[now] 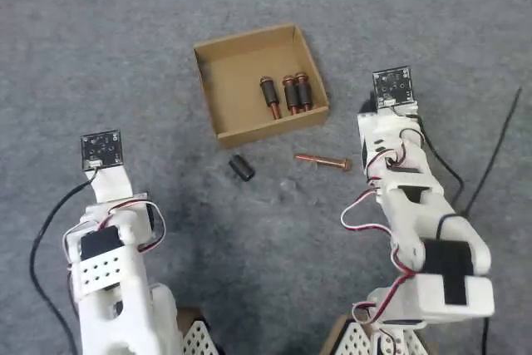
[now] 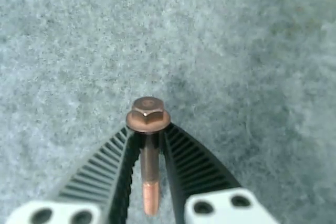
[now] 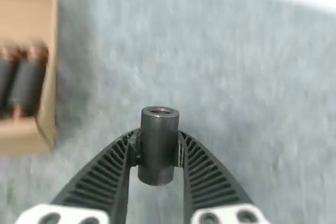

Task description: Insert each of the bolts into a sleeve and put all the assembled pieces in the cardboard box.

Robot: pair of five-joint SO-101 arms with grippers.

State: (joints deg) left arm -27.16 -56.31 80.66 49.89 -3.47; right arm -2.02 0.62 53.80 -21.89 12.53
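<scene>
In the left wrist view my left gripper point(image 2: 150, 132) is shut on a copper bolt point(image 2: 149, 115), holding its shank just under the hex head, above the grey carpet. My right gripper point(image 3: 157, 139) is shut on a black sleeve point(image 3: 159, 129), held upright with its open bore facing up, close to the cardboard box point(image 3: 46, 77). From above, the cardboard box point(image 1: 208, 81) holds three assembled pieces point(image 1: 288, 93) side by side. A loose black sleeve point(image 1: 242, 167) and a loose copper bolt point(image 1: 322, 160) lie on the carpet just in front of the box.
The left arm point(image 1: 108, 247) stands at the front left and the right arm point(image 1: 407, 180) at the right, beside the loose bolt. A black cable point(image 1: 499, 147) runs along the right side. Grey carpet point(image 1: 125, 56) covers the table.
</scene>
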